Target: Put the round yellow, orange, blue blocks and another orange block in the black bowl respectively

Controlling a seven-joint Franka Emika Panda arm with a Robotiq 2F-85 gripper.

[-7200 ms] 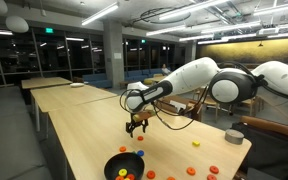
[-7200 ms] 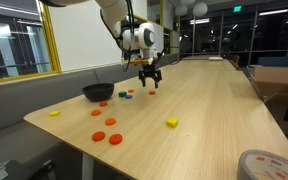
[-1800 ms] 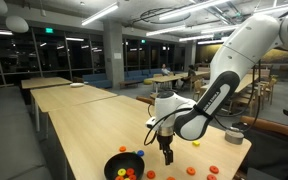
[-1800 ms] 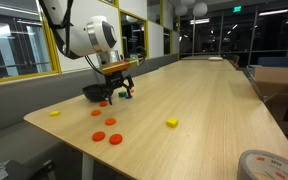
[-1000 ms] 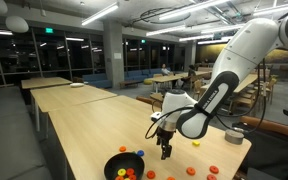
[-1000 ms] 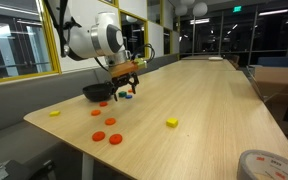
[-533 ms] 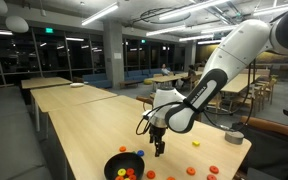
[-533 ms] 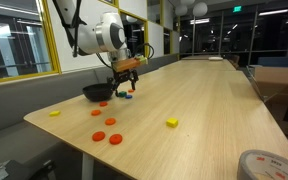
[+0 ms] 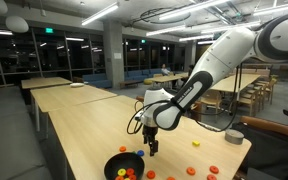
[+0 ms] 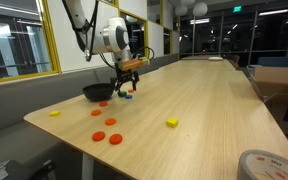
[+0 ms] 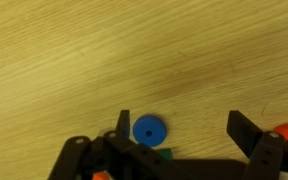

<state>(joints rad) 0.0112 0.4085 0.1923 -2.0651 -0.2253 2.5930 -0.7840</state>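
Tool (image 11: 181, 128) open over blue disc (image 11: 149, 130); black bowl (image 9: 111, 163) round, shallow, w/ coloured discs (image 9: 127, 173) inside.

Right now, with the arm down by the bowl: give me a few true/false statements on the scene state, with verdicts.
1. The gripper is open and holds nothing. True.
2. The black bowl is empty. False: coloured discs lie in it.
3. A blue disc lies on the table between the fingers in the wrist view. True.
4. The yellow cube sits in the bowl. False: it lies on the bare table, well apart from the bowl.
5. Orange discs lie on the table outside the bowl. True.
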